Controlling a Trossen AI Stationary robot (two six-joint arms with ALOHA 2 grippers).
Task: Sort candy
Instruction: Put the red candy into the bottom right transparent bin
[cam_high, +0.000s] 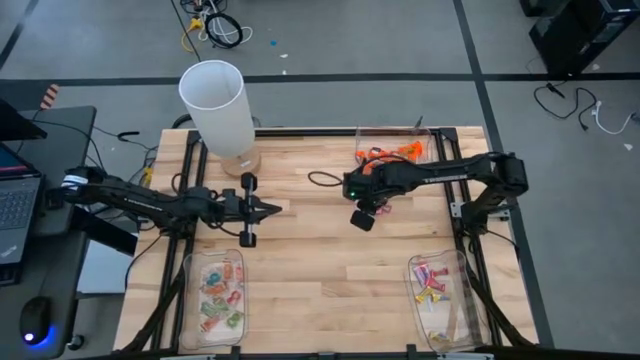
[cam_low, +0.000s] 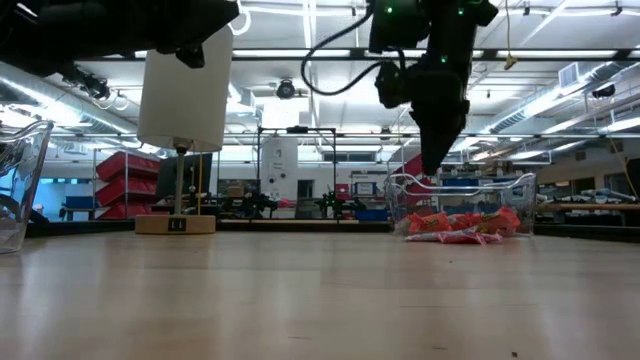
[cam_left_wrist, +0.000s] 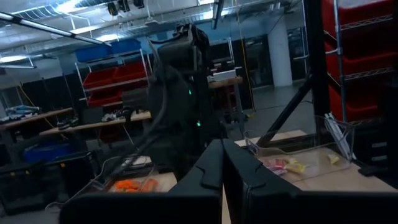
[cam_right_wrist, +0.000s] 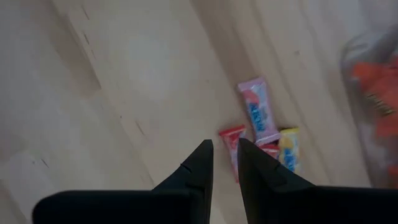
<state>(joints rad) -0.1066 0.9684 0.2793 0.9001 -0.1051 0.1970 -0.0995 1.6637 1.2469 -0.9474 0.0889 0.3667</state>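
near the front edge of the pale wooden counter (cam_high: 330, 270) we find two clear rectangular plastic trays, one at left (cam_high: 213, 296) and one at right (cam_high: 440, 295), both holding wrapped candy. mid-counter, the left claw (cam_high: 270, 209) is pressed together and holds nothing. the right claw (cam_right_wrist: 225, 163) hangs slightly spread, pinching nothing, over a loose cluster of wrapped candy (cam_right_wrist: 264, 127) beside the far tray of orange candy (cam_high: 392, 152). risk: the pieces lie touching, so a descent may catch two or scatter them.

The candy (cam_right_wrist: 268, 127) lettering is blurred; part of one red piece is hidden behind the right gripper (cam_right_wrist: 225, 149).
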